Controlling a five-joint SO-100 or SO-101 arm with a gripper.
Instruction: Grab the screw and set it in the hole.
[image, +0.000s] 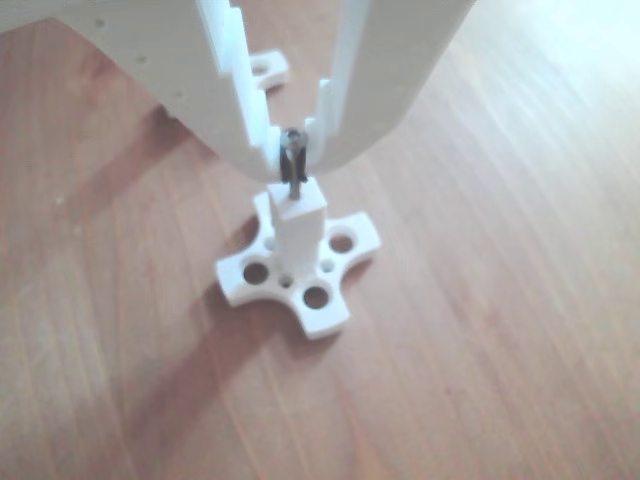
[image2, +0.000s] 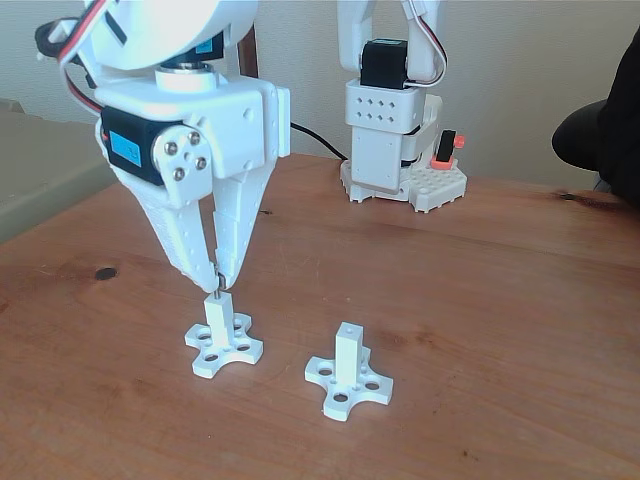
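Claw (image2: 214, 287) pointing straight down, left of centre in the fixed view, its two white fingers (image2: 178, 240) pinched narrow on the screw (image: 293, 165). In the other view, screw sits upper-centre of frame, upright, head caught betw. the fingertips, tip down at the top face of the white post (image: 298, 228). Looks like the tip is in the hole or touching its edge; the hole itself is covered by the screw, so can't say how deep. Post stands on its cross base (image: 300, 275), round holes in the arms, on the wooden table (image2: 480, 300). Second post w/ cross base (image2: 348, 375) lower centre of the fixed view, near the first, small hole in its top visible. Arm's base (image2: 395, 150) at the back, top centre.
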